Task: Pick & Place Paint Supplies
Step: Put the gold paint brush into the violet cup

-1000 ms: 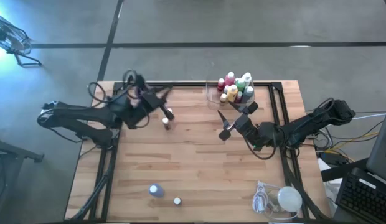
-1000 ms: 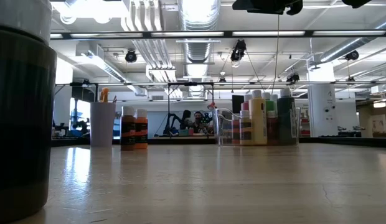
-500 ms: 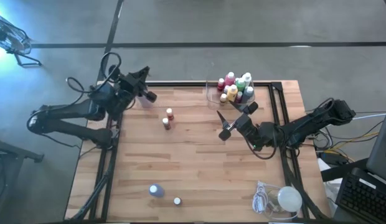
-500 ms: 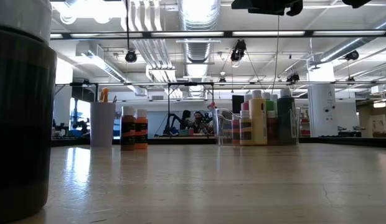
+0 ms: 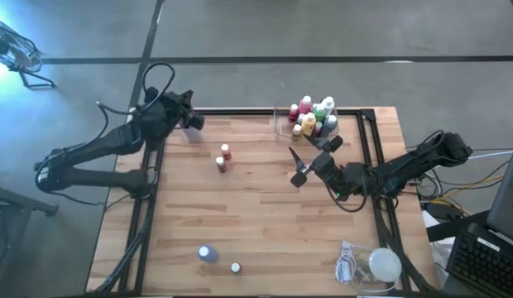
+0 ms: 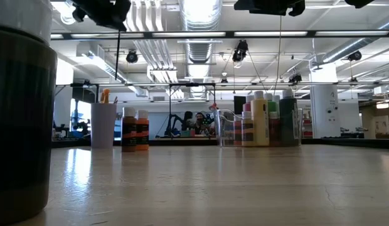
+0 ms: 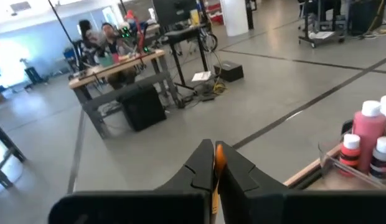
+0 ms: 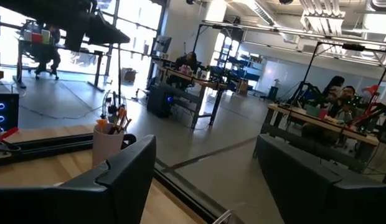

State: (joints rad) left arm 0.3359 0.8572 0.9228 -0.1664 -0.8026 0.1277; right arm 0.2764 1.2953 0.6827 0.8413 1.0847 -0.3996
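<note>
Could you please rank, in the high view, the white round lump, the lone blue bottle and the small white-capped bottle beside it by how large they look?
1. White round lump, clearly largest.
2. Blue bottle.
3. White-capped bottle, smallest.

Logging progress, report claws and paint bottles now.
Left claw shut on orange paintbrush, above table's far-left corner. Right claw open, empty, near tray. Two bottles mid-table, unobstructed.

Table top (image 5: 256,223): pale wooden planks with visible grain, sheened in the low view. Table frame (image 5: 371,165): black metal rails. Tray (image 6: 227,129): clear, glossy plastic. Paint bottles (image 5: 313,116): smooth plastic, pale caps. Grippers' fingers (image 8: 127,171): matt dark plastic
</note>
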